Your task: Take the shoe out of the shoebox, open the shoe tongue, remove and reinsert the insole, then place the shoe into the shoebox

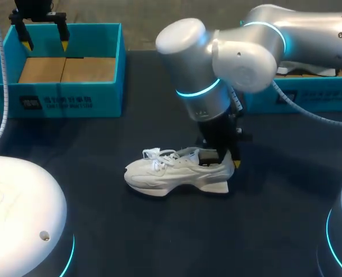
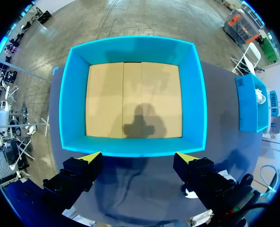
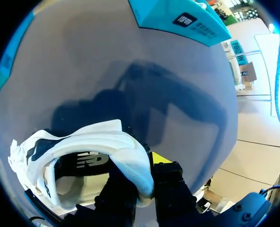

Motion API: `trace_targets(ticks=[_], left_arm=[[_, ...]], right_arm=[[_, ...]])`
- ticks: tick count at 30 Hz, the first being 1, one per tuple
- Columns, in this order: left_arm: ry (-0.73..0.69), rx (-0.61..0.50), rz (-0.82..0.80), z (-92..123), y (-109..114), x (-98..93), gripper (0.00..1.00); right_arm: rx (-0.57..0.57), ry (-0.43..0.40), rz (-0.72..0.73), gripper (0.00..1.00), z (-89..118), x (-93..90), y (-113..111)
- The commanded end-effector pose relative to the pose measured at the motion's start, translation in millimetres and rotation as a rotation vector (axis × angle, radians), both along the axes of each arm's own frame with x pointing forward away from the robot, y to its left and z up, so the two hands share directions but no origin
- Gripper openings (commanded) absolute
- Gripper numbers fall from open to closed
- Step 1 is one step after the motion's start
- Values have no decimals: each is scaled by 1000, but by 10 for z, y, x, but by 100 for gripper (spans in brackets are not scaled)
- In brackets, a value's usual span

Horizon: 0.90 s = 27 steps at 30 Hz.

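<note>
Left side first: our left pincer (image 1: pixel 44 36) (image 2: pixel 139 158) hangs over the teal shoebox (image 1: pixel 55 95) (image 2: pixel 69 94) at the far left corner of the dark tabletop (image 1: pixel 130 242). Its yellow-tipped fingers are spread wide apart with nothing between them. The shoebox stands open and shows only its brown cardboard floor (image 1: pixel 67 69) (image 2: pixel 130 99), on which the pincer's shadow falls. At mid-tabletop, well apart from the shoebox, the white shoe (image 1: pixel 171 173) (image 3: pixel 97 142) stands upright on its sole, with the toe pointing toward our left and the heel toward our right. Its white laces (image 1: pixel 156 154) lie loose over the front. Our right arm comes down onto the heel end. The right pincer (image 1: pixel 220 158) (image 3: pixel 139 165) is clamped on the shoe's heel rim, one finger inside the opening and the other, yellow tip visible, outside the back. In the right wrist view the dark insole area shows inside the opening. At the far right a second teal box (image 1: pixel 309 92) (image 2: pixel 248 104) (image 3: pixel 177 19) sits behind the arm.
</note>
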State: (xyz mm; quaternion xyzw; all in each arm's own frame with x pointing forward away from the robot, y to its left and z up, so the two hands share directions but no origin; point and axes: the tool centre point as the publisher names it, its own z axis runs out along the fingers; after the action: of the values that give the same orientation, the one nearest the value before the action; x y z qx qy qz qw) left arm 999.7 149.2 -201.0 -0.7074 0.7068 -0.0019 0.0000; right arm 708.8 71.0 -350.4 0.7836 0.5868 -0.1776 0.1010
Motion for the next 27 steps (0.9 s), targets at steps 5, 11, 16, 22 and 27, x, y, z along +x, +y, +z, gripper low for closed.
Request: trace_targets(ticks=[5, 11, 16, 22, 27], left_arm=[[1, 1, 0, 3, 2, -1, 100], [1, 1, 0, 3, 2, -1, 100], [1, 1, 0, 3, 2, -1, 100], [1, 1, 0, 3, 2, -1, 100], [1, 1, 0, 3, 2, -1, 100]], right_arm=[[8, -23, 6, 0, -37, -43, -31], [11, -24, 4, 0, -96, -41, -66], [12, -34, 6, 0, -70, -51, -80], [7, -47, 23, 16, -13, -36, -69], [12, -53, 34, 28, 1, -28, -55]])
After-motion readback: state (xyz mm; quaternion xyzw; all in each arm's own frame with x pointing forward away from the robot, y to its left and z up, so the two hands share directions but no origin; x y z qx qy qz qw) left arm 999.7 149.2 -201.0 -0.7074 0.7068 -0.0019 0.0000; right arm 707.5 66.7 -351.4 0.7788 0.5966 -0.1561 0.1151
